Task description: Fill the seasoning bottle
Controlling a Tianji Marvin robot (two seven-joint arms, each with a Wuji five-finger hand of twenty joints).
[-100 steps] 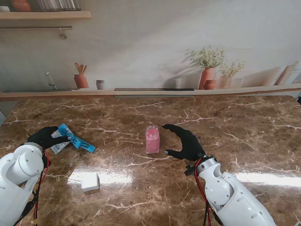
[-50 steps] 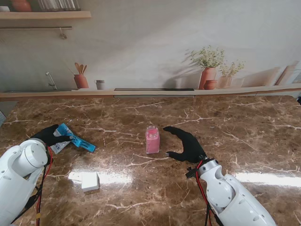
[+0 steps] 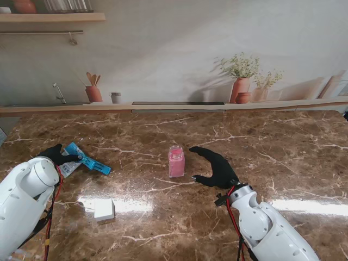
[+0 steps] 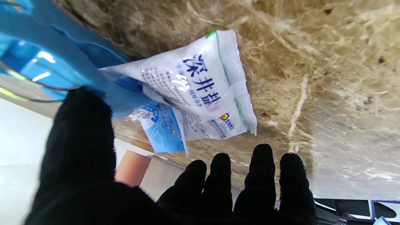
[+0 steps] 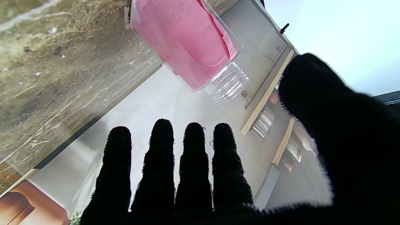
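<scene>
The seasoning bottle (image 3: 176, 161) stands upright mid-table, clear with pink contents and no lid; the right wrist view shows the same bottle (image 5: 187, 43). My right hand (image 3: 215, 167) is open just to its right, thumb and fingers spread toward it without touching. On the left lies a white salt bag (image 3: 69, 166) with a blue clip (image 3: 89, 162) on it, seen close as the bag (image 4: 206, 90) and the clip (image 4: 62, 59). My left hand (image 3: 54, 154) is open at the bag's left edge, with its thumb (image 4: 81, 134) against the clip and its fingers (image 4: 259, 175) off the bag.
A small white square block (image 3: 104, 209) lies on the marble table (image 3: 283, 141), nearer to me than the bag. A ledge along the far edge carries pots and plants (image 3: 241, 87). My left forearm (image 3: 27, 190) hides part of the left hand.
My left hand has drawn back to the left, off the top of the bag, and has come down a little. The bag, the bottle and the right hand have barely moved.
</scene>
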